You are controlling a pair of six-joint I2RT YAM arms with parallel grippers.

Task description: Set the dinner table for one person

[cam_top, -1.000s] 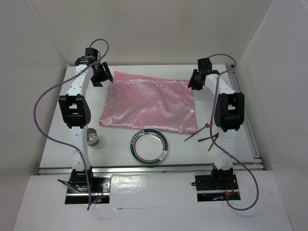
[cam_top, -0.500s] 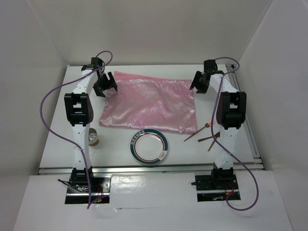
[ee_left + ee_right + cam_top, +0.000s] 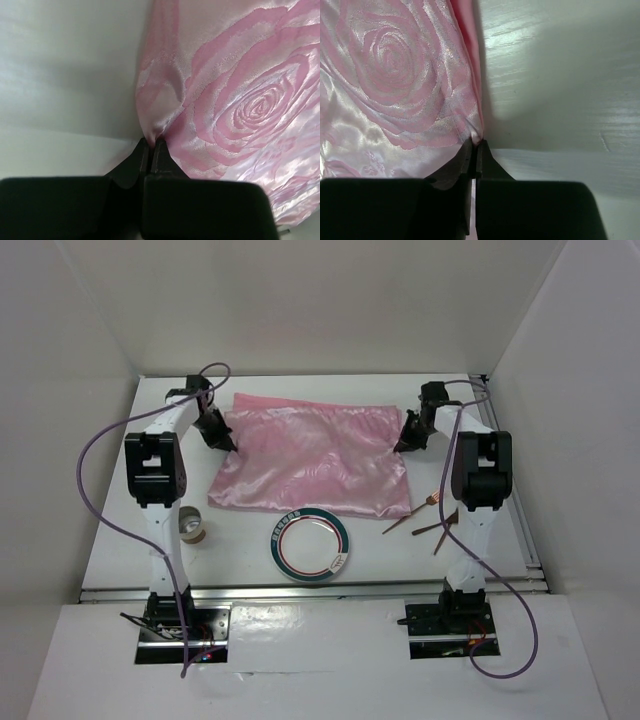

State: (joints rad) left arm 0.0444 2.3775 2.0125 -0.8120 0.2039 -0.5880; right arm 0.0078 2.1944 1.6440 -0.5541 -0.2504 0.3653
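Since both arms pinch opposite side edges, prob to tug it flat as placemat: L gripper (image 3: pixel 150 142) clamped on pink rose-print cloth (image 3: pixel 310 455), R gripper (image 3: pixel 476 145) same.

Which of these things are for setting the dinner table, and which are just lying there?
For the job: shiny pink rose-patterned cloth, pinched by left gripper and right gripper; round green-rimmed plate; thin brown sticks; plain white dinner table.
Just there: purple cables on the arms; small round brownish thing, cup or tape roll, cannot tell.

At both wrist views' edges, pink cloth (image 3: pixel 240 100) cut off; plate (image 3: pixel 276 545) lettering illegible.
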